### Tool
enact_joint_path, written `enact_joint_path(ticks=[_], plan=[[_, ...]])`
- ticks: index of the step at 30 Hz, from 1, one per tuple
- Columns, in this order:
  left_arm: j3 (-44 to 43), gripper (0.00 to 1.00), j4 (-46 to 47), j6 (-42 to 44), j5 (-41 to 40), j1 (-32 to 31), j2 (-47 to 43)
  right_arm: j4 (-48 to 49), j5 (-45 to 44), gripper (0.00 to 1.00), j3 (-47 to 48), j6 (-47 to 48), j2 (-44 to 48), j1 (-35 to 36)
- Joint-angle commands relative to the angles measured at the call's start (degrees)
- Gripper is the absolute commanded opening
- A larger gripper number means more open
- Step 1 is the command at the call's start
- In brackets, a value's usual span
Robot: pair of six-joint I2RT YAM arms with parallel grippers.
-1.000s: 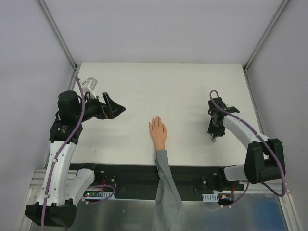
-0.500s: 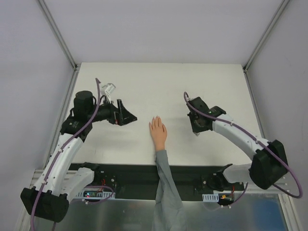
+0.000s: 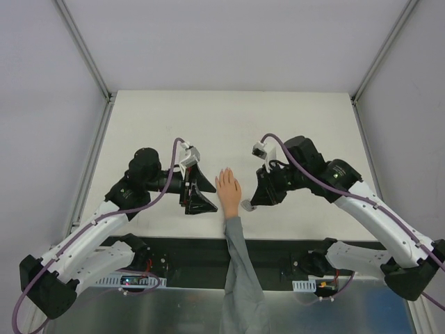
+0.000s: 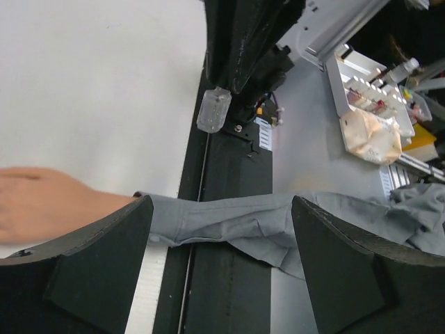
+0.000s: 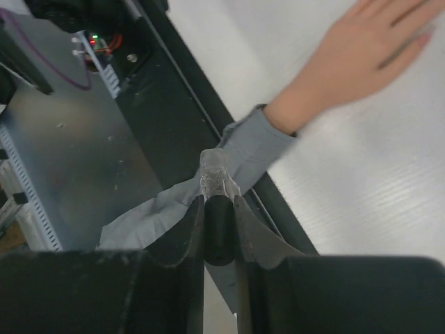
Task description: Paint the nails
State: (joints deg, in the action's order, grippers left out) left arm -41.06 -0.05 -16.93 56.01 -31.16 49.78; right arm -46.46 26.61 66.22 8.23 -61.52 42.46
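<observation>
Top view: approach step, likely. The hand (image 3: 229, 191) lies flat at the table's (image 3: 174, 125) near edge, middle, with the nails (image 3: 224, 172) toward the far edge. Flanking it closely are the left gripper (image 3: 205, 196) and the right gripper (image 3: 252, 200), arms bent inward.
Left wrist: jaws wide apart, empty.
Right wrist: fingers clamp a clear bottle by its dark cap. Next, bring the bottle to the left gripper's open fingers, gently.

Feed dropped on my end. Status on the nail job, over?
Left gripper open, empty. Right gripper shut on clear bottle's cap. Hand flat between them, nails too small to judge. Nothing in the way.
</observation>
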Motion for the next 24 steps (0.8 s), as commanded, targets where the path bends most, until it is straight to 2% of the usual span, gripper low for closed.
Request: enact_joint_path(ticks=[1,5,10,13,24], plan=[[0.2,0.8,6.2,8.4,4.8,-3.3,-2.4,-0.8,8.3,0.01,6.7,-1.3,0.9,2.9],[0.9,0.75,6.3,10.5,8.0,-4.1,-0.5,2.6,8.2,0.01,9.4,-3.3,-1.0,7.0],[1.8,0.63,6.4,10.5,8.9,-4.7,0.4,2.8,5.3,0.01,14.1,-3.7,-6.0,11.2],[2.5,0.6,6.4,10.9,7.4,-4.8,-1.3,2.8,2.9,0.01,16.9,-4.0,-8.7,12.3],[3.6,0.53,6.4,10.1,9.2,-5.1,-3.6,7.8,3.0,0.01,19.7,-6.3,-14.5,15.0]])
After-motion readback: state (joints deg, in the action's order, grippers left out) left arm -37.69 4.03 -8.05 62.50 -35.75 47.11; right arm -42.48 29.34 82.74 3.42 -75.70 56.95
